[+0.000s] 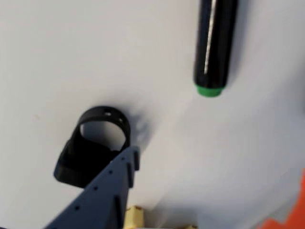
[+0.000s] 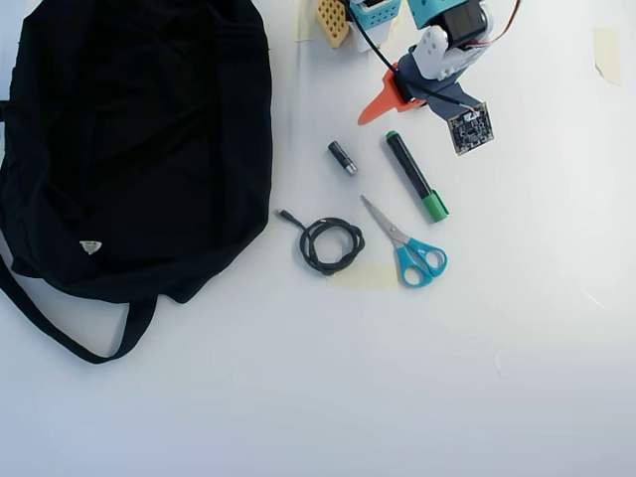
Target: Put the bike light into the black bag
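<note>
The task looks barely started — the bike light (image 1: 93, 150) lies on the white table (image 1: 71, 57), seen only in the wrist view, just at the tip of one blue finger (image 1: 125, 167). The overhead view does not show it; the arm likely hides it. The black bag (image 2: 139, 139) sits well apart at the left there. The gripper (image 2: 412, 97) appears spread, the orange finger (image 1: 293, 210) far from the blue one, gripping nothing; contact with the light cannot be told. Grasp and carry remain.
</note>
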Tool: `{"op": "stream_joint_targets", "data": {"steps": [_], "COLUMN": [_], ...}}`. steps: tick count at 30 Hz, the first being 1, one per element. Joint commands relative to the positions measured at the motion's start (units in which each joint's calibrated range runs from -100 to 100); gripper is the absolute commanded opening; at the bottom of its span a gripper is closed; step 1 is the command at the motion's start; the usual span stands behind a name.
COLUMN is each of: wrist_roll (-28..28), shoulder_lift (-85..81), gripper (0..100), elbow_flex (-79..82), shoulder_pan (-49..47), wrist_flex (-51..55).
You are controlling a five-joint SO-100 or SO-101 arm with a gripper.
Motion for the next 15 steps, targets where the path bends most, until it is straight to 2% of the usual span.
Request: {"op": "stream_joint_targets", "data": {"steps": [1, 15], "wrist_roll": [-0.5, -8.0], "shoulder_lift": [-1.9, -1.4], "gripper": [44, 44], "elbow_flex": [-1.6, -1.3], "shoulder_pan": [-1.9, -8.7], "wrist_flex": [-0.2, -3.2]}}
